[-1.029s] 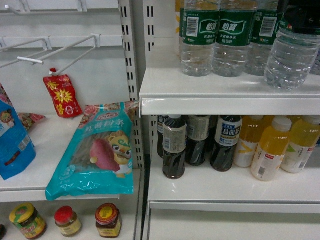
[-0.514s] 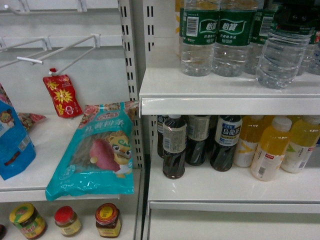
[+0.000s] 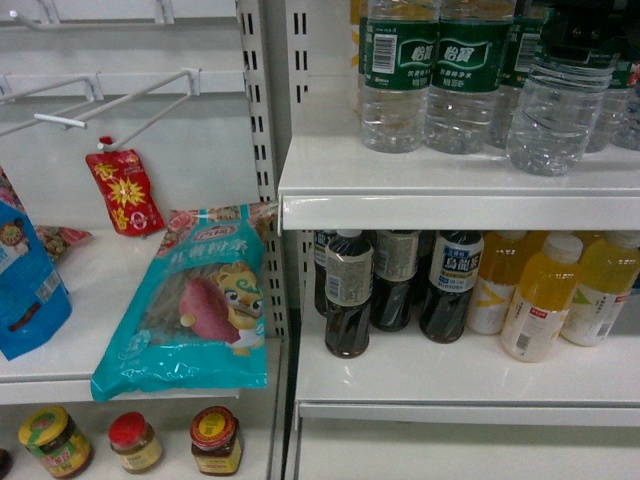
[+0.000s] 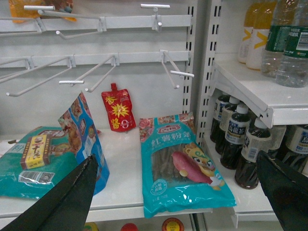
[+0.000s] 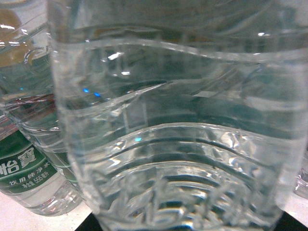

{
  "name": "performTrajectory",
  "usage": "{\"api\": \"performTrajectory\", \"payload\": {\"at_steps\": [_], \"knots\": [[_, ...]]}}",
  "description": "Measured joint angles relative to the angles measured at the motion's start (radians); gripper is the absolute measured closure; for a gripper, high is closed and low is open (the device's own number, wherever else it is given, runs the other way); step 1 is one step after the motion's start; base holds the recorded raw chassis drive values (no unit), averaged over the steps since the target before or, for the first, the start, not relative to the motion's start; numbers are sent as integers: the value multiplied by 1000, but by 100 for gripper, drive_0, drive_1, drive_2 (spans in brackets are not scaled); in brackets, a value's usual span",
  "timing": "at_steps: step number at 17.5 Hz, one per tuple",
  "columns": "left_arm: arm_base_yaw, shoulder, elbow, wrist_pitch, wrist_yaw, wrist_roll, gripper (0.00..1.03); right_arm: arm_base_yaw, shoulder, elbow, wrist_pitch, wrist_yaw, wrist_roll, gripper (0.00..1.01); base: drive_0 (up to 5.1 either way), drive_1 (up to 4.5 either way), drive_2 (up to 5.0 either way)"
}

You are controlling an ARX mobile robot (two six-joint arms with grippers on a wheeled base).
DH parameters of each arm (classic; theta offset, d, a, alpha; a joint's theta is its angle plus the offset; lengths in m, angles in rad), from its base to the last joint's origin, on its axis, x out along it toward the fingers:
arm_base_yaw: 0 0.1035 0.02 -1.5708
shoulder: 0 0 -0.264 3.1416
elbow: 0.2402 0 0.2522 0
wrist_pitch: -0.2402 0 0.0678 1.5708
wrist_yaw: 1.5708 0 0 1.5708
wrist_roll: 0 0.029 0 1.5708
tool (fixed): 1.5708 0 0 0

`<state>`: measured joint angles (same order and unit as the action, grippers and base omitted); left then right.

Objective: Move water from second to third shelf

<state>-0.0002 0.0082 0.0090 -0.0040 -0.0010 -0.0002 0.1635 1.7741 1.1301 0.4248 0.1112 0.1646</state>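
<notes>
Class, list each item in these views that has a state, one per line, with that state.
Clear ribbed plastic water bottle: tilted, at the shelf's front edge.
Right end effector: on that bottle's top; closure hidden.
Left end effector: open, empty.
Teal plastic noodle packet: lying flat.
Dark plastic drink bottles: upright, capped.

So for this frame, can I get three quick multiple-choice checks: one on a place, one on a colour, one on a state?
1. The teal noodle packet lies
A. on the shelf left of the dark drink bottles
B. on the top shelf beside the water
C. down among the jars

2. The label on each water bottle is
A. red
B. green
C. yellow

3. The left gripper is
A. open, holding nothing
B. shut on a jar
C. shut on the red pouch

Answers:
1. A: the teal noodle packet rests in the bay left of the dark drink bottles.
2. B: a green band wraps the water bottle.
3. A: the left gripper has its fingers spread wide.
</notes>
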Motion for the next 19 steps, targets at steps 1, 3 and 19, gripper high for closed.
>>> {"api": "performTrajectory", "payload": {"at_steps": [1,3,19], "knots": [[0,0,0,0,0,0,5,0,0,0,1,4,0,60,0,0,0],[0,0,0,0,0,0,5,0,0,0,2,5,0,60,0,0,0],[0,0,0,0,0,0,5,-8,5,14,48,5,-28,3,0,0,0]]}}
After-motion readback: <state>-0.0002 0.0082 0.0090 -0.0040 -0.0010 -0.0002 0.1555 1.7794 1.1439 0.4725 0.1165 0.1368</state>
